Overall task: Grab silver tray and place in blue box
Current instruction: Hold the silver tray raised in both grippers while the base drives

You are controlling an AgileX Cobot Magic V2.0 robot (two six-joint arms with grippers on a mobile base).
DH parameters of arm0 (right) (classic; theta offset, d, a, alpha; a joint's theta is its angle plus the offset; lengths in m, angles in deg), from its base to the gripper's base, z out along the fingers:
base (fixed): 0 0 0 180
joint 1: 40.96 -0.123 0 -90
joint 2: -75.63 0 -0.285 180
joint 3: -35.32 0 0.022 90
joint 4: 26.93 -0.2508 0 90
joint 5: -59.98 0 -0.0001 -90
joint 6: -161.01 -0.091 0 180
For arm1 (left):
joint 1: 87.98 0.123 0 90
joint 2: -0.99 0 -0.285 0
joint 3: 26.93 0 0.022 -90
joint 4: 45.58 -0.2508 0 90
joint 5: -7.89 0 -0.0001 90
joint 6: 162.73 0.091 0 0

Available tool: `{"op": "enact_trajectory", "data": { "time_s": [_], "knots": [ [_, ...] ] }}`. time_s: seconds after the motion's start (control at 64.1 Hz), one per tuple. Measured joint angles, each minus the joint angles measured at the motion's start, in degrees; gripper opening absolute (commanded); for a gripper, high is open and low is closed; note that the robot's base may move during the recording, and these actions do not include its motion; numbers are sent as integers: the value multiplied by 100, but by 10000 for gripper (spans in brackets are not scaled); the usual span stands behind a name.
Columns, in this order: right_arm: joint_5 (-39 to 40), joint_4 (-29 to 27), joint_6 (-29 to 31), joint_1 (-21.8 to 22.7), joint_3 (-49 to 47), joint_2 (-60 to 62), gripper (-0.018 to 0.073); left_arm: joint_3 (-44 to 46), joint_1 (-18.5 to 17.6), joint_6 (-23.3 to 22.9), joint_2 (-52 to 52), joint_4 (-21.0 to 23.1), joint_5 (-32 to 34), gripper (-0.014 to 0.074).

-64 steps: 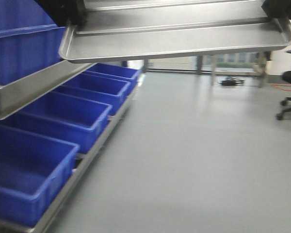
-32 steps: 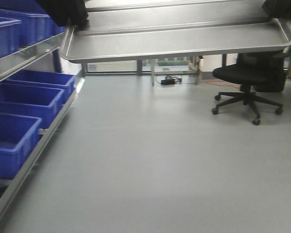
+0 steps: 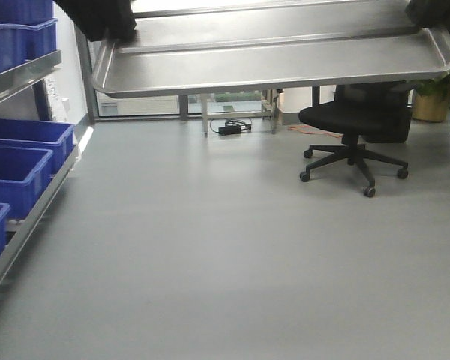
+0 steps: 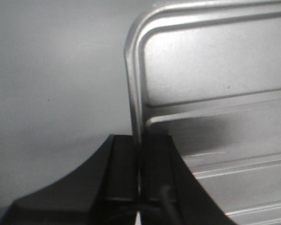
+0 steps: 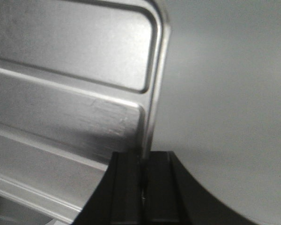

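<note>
Left gripper (image 4: 139,146) is clamped on the silver tray (image 4: 210,70): both black fingers pinch the rolled rim of a short side, just below a rounded corner, bottom centre of the left wrist frame. Right gripper (image 5: 143,161) has the same grasp on the opposite short side, fingers closed over the rim at bottom centre of the right wrist frame, with the corner above them. Ridges run lengthwise across the tray floor in both wrist views, and only grey floor (image 3: 210,247) shows beyond the rim. In the front view the tray is held up in the air, spanning the top of the frame roughly level, with dark gripper bodies at its upper-left and upper-right ends; it touches nothing else. Left edge of the frame: a metal rack (image 3: 30,75) carrying blue bins (image 3: 15,169) on the lower level and more on the upper shelf. Further back, right of centre, a black office chair (image 3: 352,120) stands on castors. Behind it, a potted plant (image 3: 431,105) at far right and a black cable bundle (image 3: 229,129) on the floor by the window (image 3: 146,105).
</note>
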Motion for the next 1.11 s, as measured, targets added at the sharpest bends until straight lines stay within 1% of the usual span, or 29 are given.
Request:
{"op": "enact_trajectory", "data": {
  "time_s": [1.107],
  "knots": [
    [0,0,0,0,0,0,57,0,0,11,0,0,0,-98]
  ]
}}
